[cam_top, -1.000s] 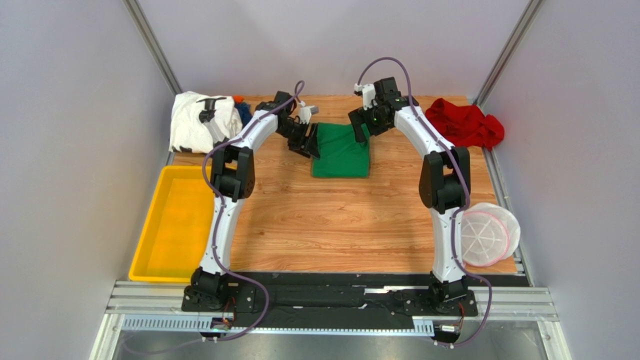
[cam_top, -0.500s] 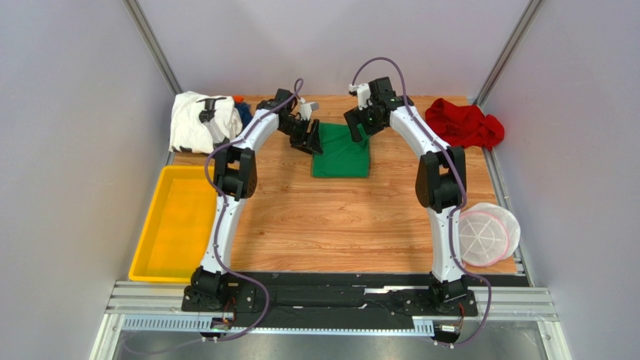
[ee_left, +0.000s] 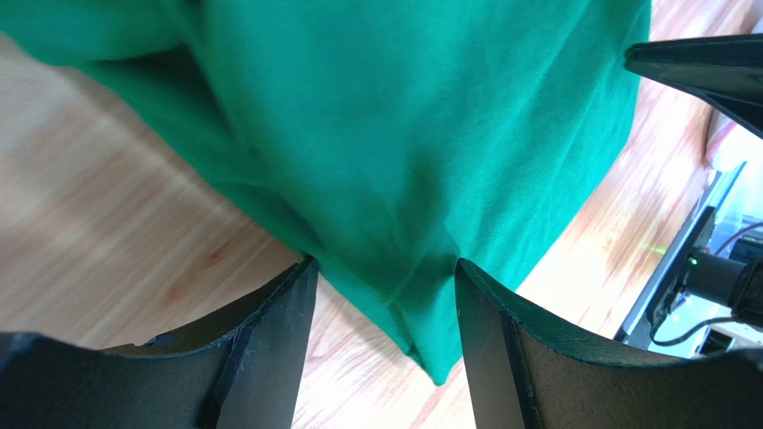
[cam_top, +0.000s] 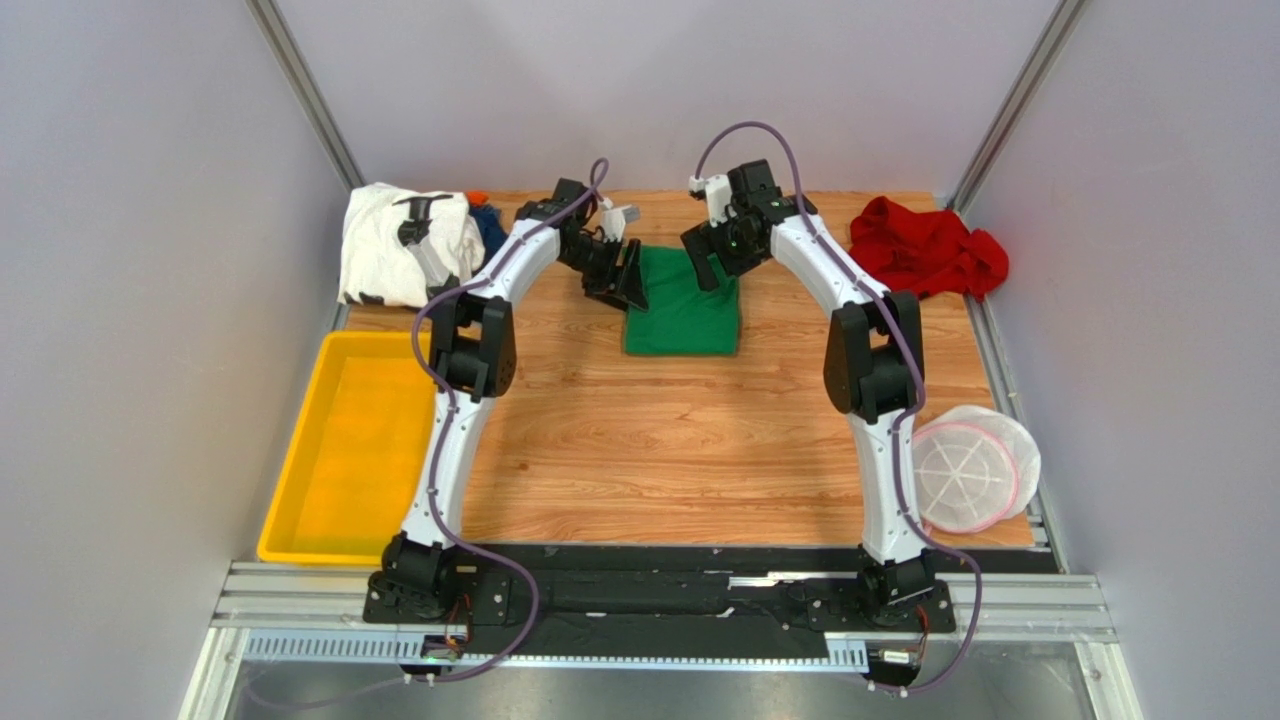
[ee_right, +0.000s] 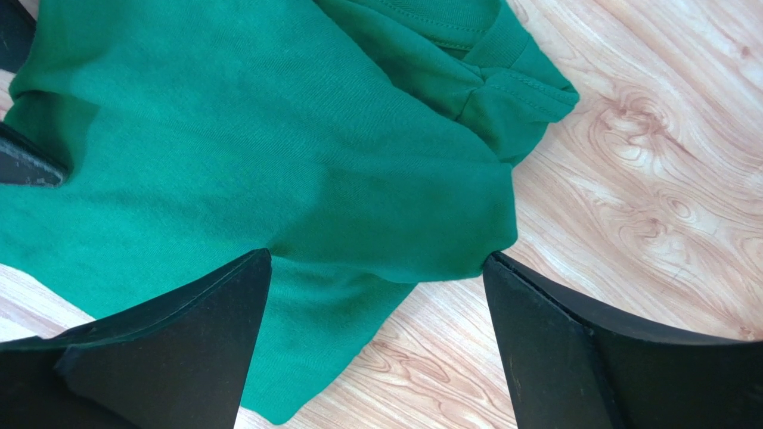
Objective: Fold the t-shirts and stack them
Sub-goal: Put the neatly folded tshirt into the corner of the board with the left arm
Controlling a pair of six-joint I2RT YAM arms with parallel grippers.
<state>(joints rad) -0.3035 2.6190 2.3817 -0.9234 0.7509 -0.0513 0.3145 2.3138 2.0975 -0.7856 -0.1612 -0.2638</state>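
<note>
Since 1 second earlier, the right gripper (cam_top: 706, 258) had slid slightly leftward, staying over the far right corner of the green t-shirt (cam_top: 684, 312). The left gripper (cam_top: 622, 276) had shifted only slightly along the shirt's left edge.

Both pairs of jaws stood released. The left gripper (ee_left: 385, 340) straddled a drooping fold of the green t-shirt (ee_left: 421, 134) without pinching it. The right gripper (ee_right: 376, 295) was spread wide over the green t-shirt (ee_right: 251, 152).

The green shirt lay folded into a near-square block at the far middle of the table (cam_top: 676, 435), its sides in line with the table's edges. Its longer side seemed to run far to near, though barely.

Only the right wrist view showed a stitched hem bunched at 1 corner. Only the top view showed the white t-shirt (cam_top: 388, 240) and dark blue t-shirt (cam_top: 489, 228) at the far left, the red t-shirt (cam_top: 929, 248) at the far right and the yellow tray (cam_top: 289, 495).
</note>
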